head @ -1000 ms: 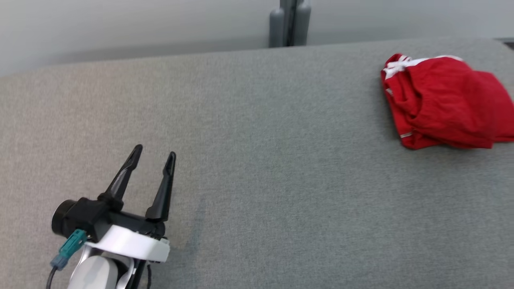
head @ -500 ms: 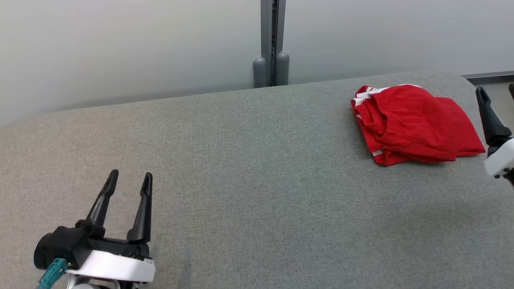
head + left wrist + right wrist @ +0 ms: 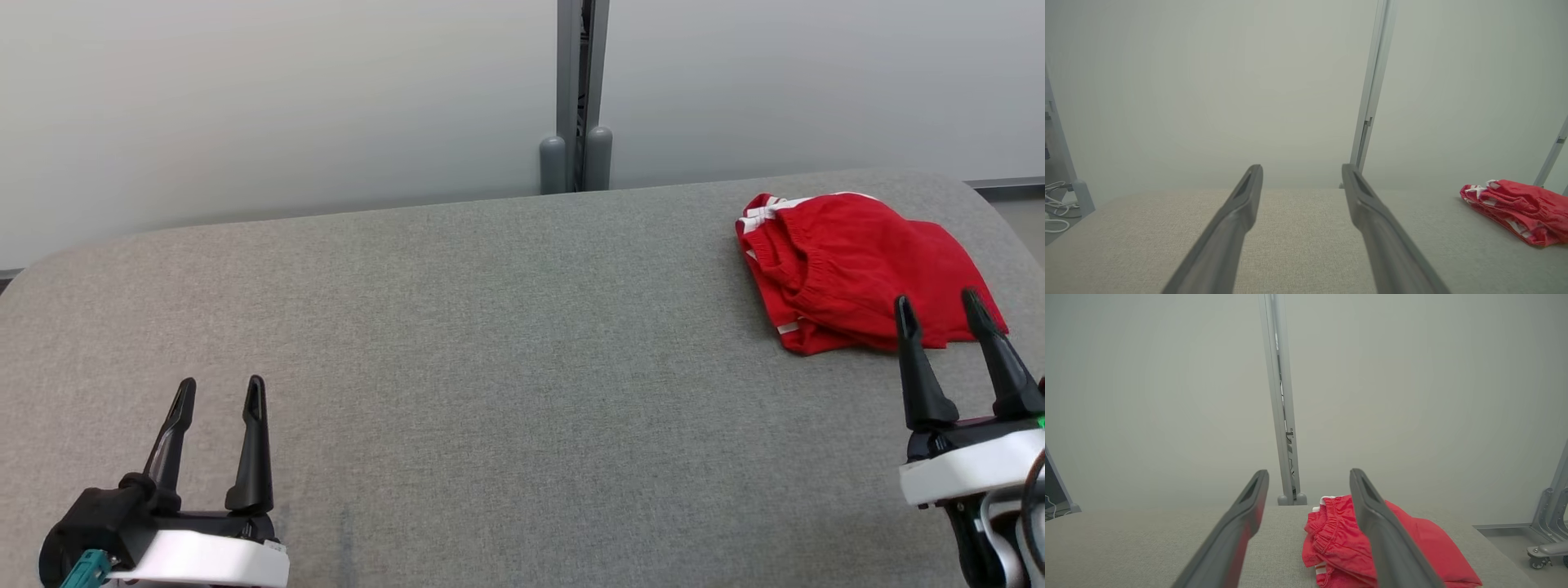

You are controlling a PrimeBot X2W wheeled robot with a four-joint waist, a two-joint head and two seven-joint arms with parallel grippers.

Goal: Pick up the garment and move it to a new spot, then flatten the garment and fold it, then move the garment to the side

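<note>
Head view: the red garment [image 3: 857, 261] lies bunched near the table's [image 3: 522, 327] far right corner, just past your right gripper [image 3: 936, 300], spread apart and empty like the left gripper [image 3: 222, 384]. If you pinch only one layer, it may slip off the edge.

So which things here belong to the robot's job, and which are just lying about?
Job: red garment; grey padded table it lies on.
Lying about: metal post behind the table; white cables on the floor; wheeled frame foot.
</note>
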